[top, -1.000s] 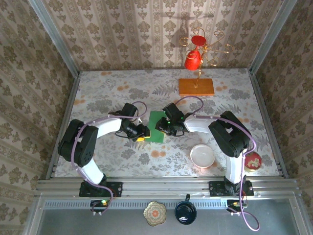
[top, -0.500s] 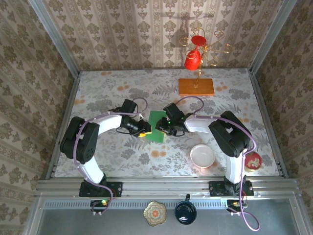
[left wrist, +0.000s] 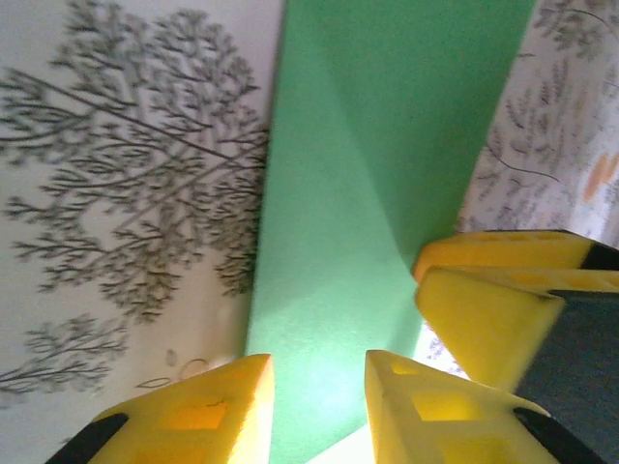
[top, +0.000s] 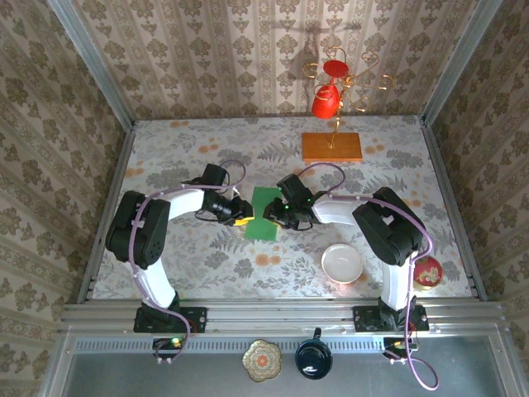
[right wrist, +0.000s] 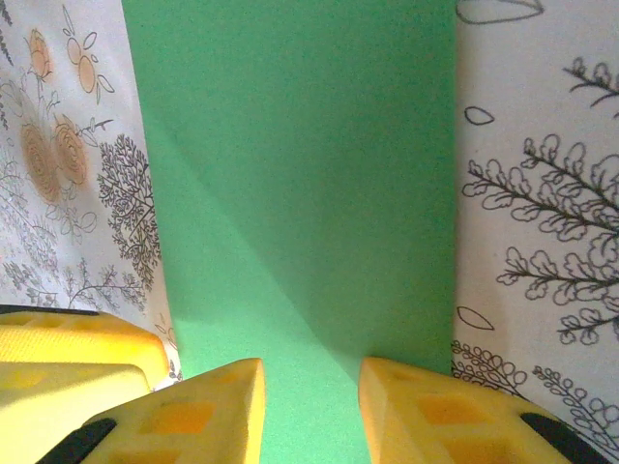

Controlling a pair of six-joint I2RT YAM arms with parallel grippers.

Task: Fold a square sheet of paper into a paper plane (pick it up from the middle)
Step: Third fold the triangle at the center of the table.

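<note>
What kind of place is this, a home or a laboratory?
Probably a robot test booth dressed like a home: patterned wallpaper on the walls, a bare metal rail in front, and two robot arms over a floral table.

1x bright green thin paper sheet (top: 264, 213), 1x white round bowl (top: 341, 263), 1x orange rect. wooden slab (top: 331, 146), 2x red cups (top: 325, 101), 1x gold wire rack (top: 333, 128), 2x patterned plates (top: 427, 271), 1x dark blue mug (top: 313, 360).

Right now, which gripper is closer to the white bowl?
Right. The right gripper is at the side of the green paper nearer the white bowl; the left gripper is at the paper's opposite side, farther away.
</note>
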